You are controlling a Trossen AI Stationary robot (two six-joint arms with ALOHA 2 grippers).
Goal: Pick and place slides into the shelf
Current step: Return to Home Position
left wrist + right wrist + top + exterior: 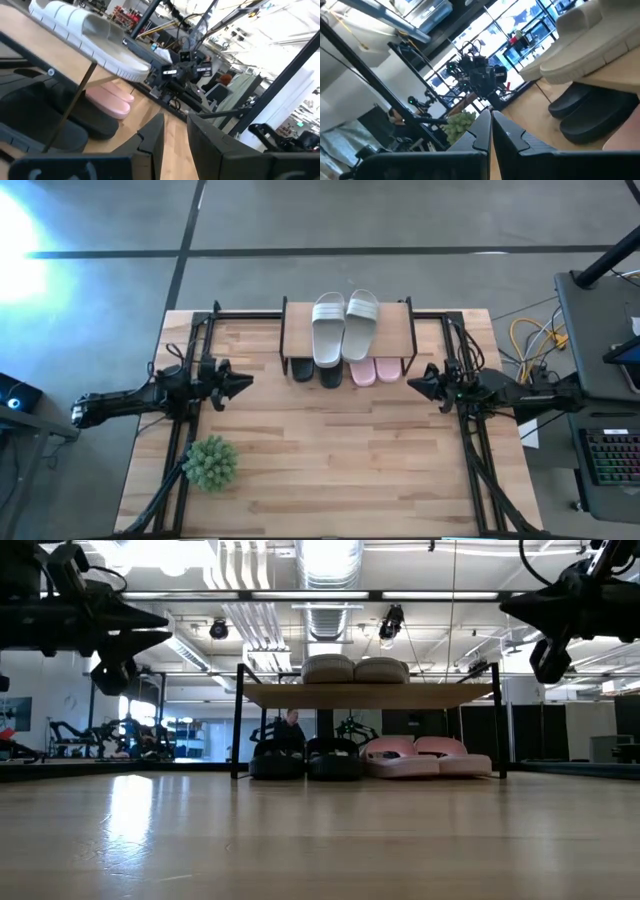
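Grey-white slides [345,325] lay side by side on top of the shelf [395,332] in the high view. The black slides [317,370] and pink slides [375,371] were tucked under its board, their ends showing at the front. The left end effector [250,383] hung off the shelf's left end and the right end effector [408,385] off its right end, both apart from the legs and carrying nothing. A green plant ball [211,463] sat on the tabletop [330,480] near the left arm.

In the low view both end effectors were raised above the wood. The left one's fingers were slightly parted, while the right one's came to a single point.

The left wrist view confirmed a narrow gap between that arm's fingers, with nothing in it. The right wrist view showed its fingers pressed together.

Placing looked finished, so only the withdrawal remained. It would go best with each arm keeping its height and drawing straight outward, away from the shelf's thin legs and the overhanging grey-white pair. The left arm also needed to pass clear of the plant ball.
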